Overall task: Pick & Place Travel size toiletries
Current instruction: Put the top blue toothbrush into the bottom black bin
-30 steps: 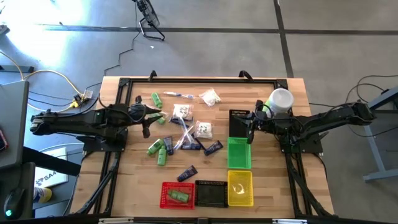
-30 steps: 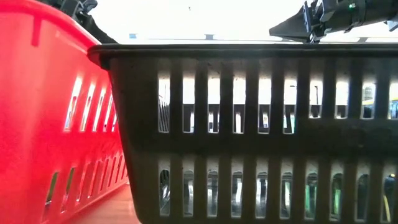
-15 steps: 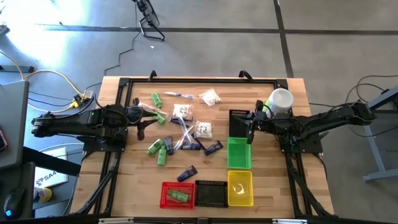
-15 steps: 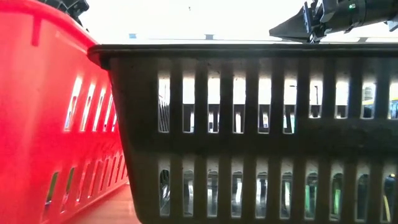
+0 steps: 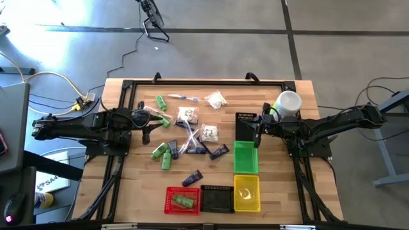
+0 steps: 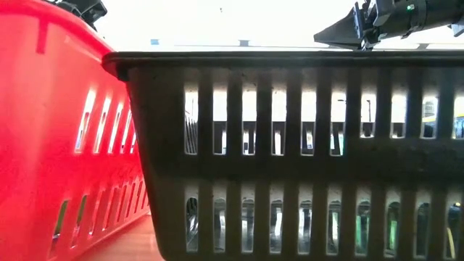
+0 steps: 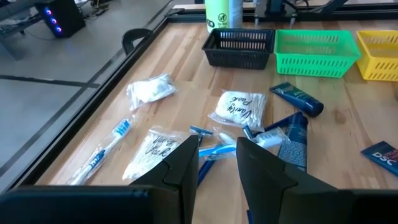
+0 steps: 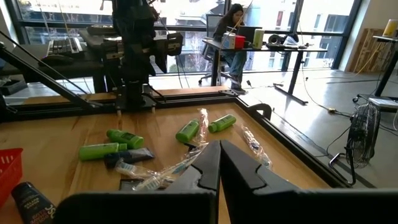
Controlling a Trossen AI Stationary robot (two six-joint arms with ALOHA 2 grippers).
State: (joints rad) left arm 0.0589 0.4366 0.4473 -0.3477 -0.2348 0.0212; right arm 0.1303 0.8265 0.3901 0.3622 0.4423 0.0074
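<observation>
The travel size toiletries lie loose on the wooden table's middle: green bottles [image 5: 158,151], white packets [image 5: 187,115], a wrapped toothbrush [image 5: 182,97], blue razors [image 7: 211,140] and navy tubes [image 5: 219,152]. My left gripper [image 5: 148,124] hovers at their left side, fingers [image 7: 186,168] slightly apart with nothing between them. My right gripper [image 5: 257,134] hangs shut and level above the small black basket [image 5: 245,121] and the green basket [image 5: 245,157], holding nothing; in the right wrist view [image 8: 219,163] its fingers meet.
Red [image 5: 182,200], black [image 5: 217,199] and yellow [image 5: 246,192] baskets stand in a row at the near edge; the red one holds a green bottle. A green and white canister [image 5: 289,102] stands at the far right. The low view is filled by the red [image 6: 51,130] and black [image 6: 304,145] baskets.
My left gripper has lowered its fingers and drawn back a little toward the table's left edge, its gap unchanged. The right arm and the toiletries have stayed where they were.
</observation>
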